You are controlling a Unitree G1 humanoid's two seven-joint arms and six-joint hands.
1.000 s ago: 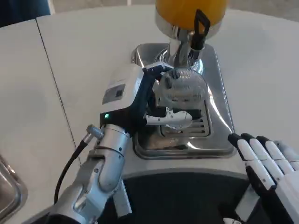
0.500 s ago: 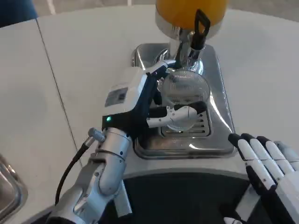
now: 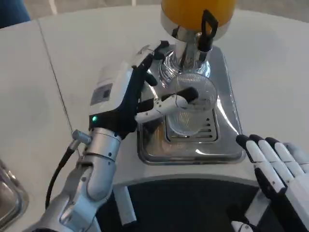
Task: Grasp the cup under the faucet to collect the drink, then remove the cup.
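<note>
A clear ribbed cup (image 3: 189, 108) stands empty on the grille of the chrome drip tray (image 3: 227, 111), below the faucet (image 3: 189, 48) of the orange drink dispenser (image 3: 198, 12). My left hand (image 3: 128, 89) is just left of the cup. Its thumb (image 3: 166, 104) reaches across the cup's front and touches near the rim. Its fingers (image 3: 152, 50) are spread up beside the dispenser's column, apart from the cup. My right hand (image 3: 275, 166) lies at the lower right, fingers straight, holding nothing.
The black tap lever (image 3: 208, 24) juts out over the cup. A metal tray corner (image 3: 7, 193) shows at the lower left. A seam (image 3: 55, 82) runs down the white table on the left. The table's dark front cut-out (image 3: 193, 203) lies below the drip tray.
My left hand has swung left and up off the cup; its fingers opened away, leaving only the thumb across the front. The cup stays under the faucet. My right hand has not moved.
</note>
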